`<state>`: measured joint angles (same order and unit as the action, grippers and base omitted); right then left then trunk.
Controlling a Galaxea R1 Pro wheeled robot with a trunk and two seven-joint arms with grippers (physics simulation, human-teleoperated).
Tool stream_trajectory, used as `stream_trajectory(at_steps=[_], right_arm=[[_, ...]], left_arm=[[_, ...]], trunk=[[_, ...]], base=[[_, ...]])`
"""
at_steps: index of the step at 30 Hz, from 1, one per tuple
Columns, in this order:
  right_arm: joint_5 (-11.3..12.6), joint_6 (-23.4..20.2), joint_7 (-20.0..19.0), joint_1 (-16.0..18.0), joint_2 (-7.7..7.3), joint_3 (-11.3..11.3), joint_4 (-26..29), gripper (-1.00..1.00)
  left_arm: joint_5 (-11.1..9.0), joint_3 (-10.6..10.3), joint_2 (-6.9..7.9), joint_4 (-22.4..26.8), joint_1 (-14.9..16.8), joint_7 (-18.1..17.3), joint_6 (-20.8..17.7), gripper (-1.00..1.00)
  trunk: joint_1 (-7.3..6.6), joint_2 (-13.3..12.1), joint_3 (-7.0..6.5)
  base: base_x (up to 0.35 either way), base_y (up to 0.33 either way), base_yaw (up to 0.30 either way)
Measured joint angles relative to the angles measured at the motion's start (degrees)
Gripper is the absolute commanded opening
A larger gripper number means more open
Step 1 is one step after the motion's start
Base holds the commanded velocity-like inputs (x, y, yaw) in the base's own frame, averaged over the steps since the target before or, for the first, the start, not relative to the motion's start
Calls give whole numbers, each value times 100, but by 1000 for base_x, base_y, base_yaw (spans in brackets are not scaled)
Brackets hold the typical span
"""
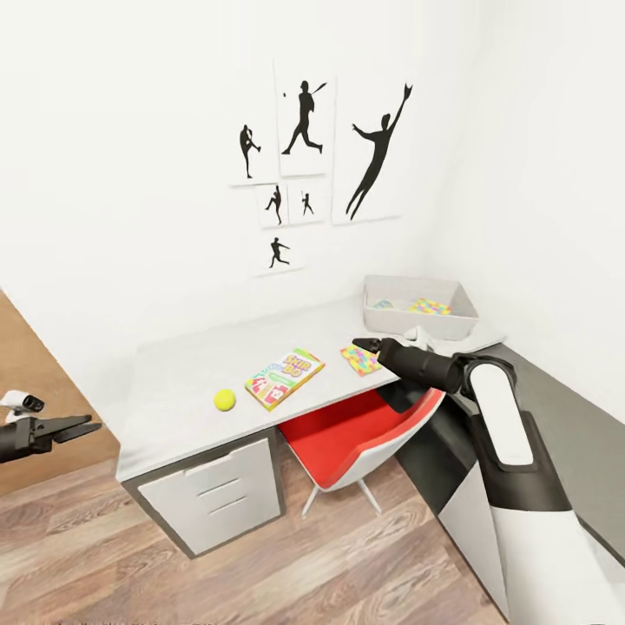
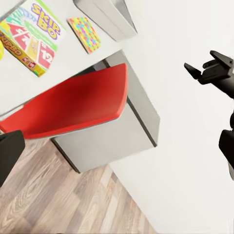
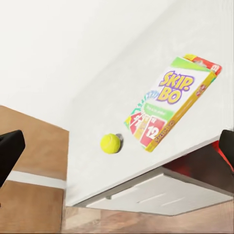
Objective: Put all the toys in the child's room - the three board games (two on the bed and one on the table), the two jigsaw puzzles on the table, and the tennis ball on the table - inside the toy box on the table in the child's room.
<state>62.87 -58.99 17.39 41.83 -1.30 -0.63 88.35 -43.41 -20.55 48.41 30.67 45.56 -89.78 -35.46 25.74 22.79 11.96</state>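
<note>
The ball (image 1: pixel 225 399) is yellow-green and round, resting on the table (image 1: pixel 182 373) near its front edge, toward the left end; the Skip-Bo box (image 1: pixel 284 378) lies flat just beside it toward the middle, set askew, its long side slanting back from the front edge; the puzzle (image 1: pixel 359 359), a thin multicoloured square, lies flat further right, near the front edge; the toy box (image 1: pixel 420 308), grey and open-topped, sits at the far right corner, with colourful flat pieces inside.
</note>
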Motion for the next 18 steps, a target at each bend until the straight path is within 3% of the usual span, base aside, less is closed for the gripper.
stream_trajectory(at_steps=[6, 9, 12, 18], right_arm=[[-19, 5, 4, -42, 26, -278, -7, 100], [-40, 18, 20, -54, 29, -532, -18, 100], [-52, 42, 25, -80, 33, -636, -35, 100], [-66, 414, 11, -485, 37, -794, -27, 100]], left_arm=[[3, 1, -14, -294, 0, 0, 10, 100], [3, 5, 3, -538, 1, 0, 155, 100], [-5, 2, 0, -613, 1, -1, 285, 100], [-18, -2, -29, -686, 4, 0, 421, 100]], trunk=[[0, 0, -25], [0, 0, -29], [0, 0, -28], [0, 0, -24]], base=[[0, 6, 257], [2, 79, 280], [30, 105, 264], [22, 35, 97]])
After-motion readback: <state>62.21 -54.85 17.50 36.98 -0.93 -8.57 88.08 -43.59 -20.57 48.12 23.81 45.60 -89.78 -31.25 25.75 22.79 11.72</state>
